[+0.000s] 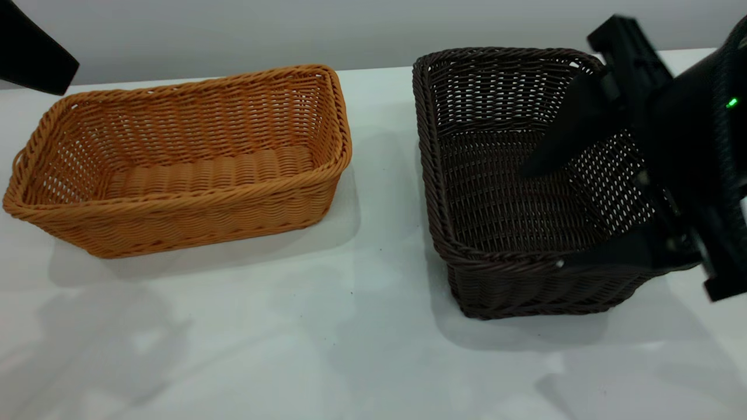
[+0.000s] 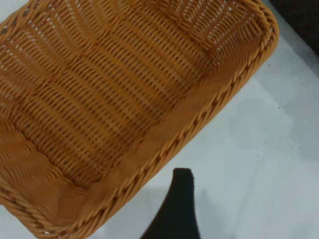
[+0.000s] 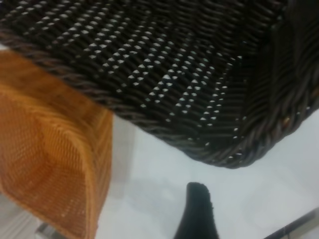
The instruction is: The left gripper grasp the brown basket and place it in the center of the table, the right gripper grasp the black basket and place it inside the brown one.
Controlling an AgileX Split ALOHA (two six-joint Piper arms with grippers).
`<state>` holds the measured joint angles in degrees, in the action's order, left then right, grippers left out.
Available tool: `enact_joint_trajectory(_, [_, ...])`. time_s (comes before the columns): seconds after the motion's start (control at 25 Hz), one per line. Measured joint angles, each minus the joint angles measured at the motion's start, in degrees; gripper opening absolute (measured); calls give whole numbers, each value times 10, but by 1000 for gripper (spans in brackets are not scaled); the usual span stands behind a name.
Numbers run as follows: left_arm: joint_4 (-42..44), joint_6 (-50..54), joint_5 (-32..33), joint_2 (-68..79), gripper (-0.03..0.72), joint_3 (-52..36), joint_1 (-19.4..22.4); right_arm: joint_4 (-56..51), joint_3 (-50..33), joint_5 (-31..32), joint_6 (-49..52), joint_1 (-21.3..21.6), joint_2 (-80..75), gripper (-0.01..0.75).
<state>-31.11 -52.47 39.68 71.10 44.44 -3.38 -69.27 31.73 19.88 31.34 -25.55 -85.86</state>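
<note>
Brown basket [image 1: 181,160] sits upright on the counter [image 1: 350,350] at approx 9 o'clock, not obviously centred; its short end is near but apart from the black basket [image 1: 513,192] at 3 o'clock. Black basket sits upright, flat on the counter.

Right tool [image 1: 540,216] is spread wide around the black basket's right end: one finger hangs over the inside, the other lies along the near rim. Released, nothing clamped yet. Left tool [image 2: 174,209] is off at 10 o'clock, over the brown basket's far-left corner; only one fingertip shows in its wrist view, just outside the rim, so can't tell if it's clenched.

Judgement: black-basket grasp is the step in hand. To do it well, straddle the near wall w/ one finger inside and one outside, clamp below the braided rim, lift level, then lower straight into the brown basket w/ long sides aligned.
</note>
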Motion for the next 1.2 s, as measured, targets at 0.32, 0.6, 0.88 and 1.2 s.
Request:
enact_joint_trajectory(0.32, [0, 0, -2, 0, 627, 0, 0, -10, 1, -44, 29, -25, -49, 525])
enact_joint_trajectory(0.6, [0, 0, 1, 0, 627, 0, 0, -27, 15, -60, 7, -25, -109, 525])
enact_joint_trajectory(0.88, [0, 0, 13, 0, 627, 0, 0, -28, 59, -68, -13, -25, -168, 525])
enact_joint_trajectory(1.2, [0, 0, 22, 0, 627, 0, 0, -49, 68, -76, -6, -25, -232, 523])
